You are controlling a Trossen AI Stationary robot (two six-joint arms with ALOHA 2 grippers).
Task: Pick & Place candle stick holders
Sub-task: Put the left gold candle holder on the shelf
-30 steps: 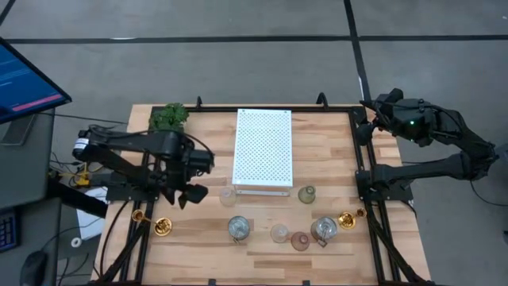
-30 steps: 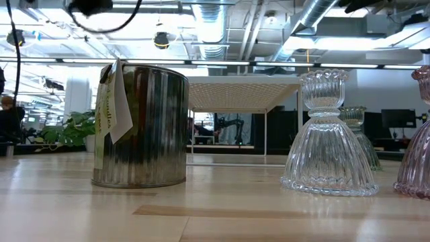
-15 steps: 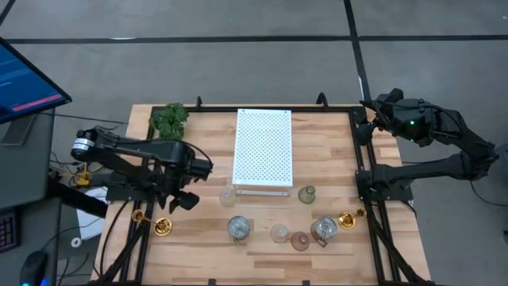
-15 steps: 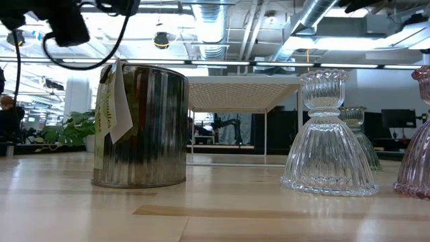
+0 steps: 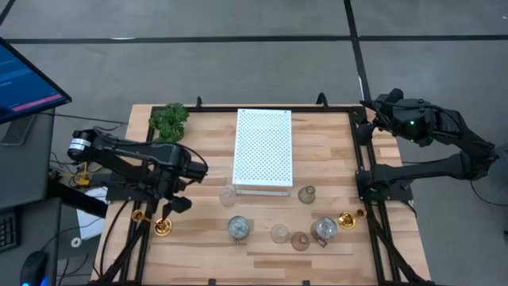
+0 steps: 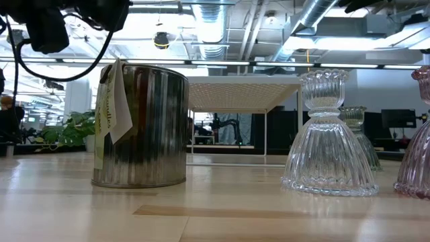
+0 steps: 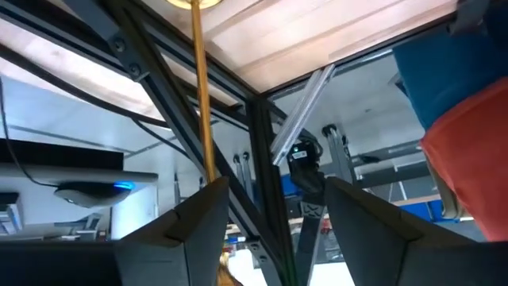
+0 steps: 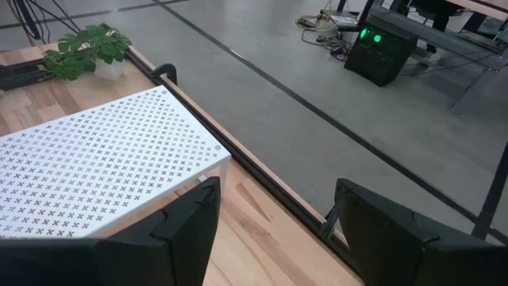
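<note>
Candle stick holders are spread over the near part of the pale wooden worktop. One slim gold metal stick with a round base stands upright at the left edge. The left hand hangs just above and beside it, fingers parted and holding nothing — in the left wrist view the thin gold shaft runs up between the two dark fingers, touching neither as far as can be seen.

A second gold stick stands at the right edge. Between them stand the squat cups: a silvery tin-like one, a clear glass one, a pinkish one, another silvery one, a greenish one and a small clear one — the last two near the front of the white dotted rectangular board.

The right hand waits off the worktop's far right corner, open and empty.
</note>
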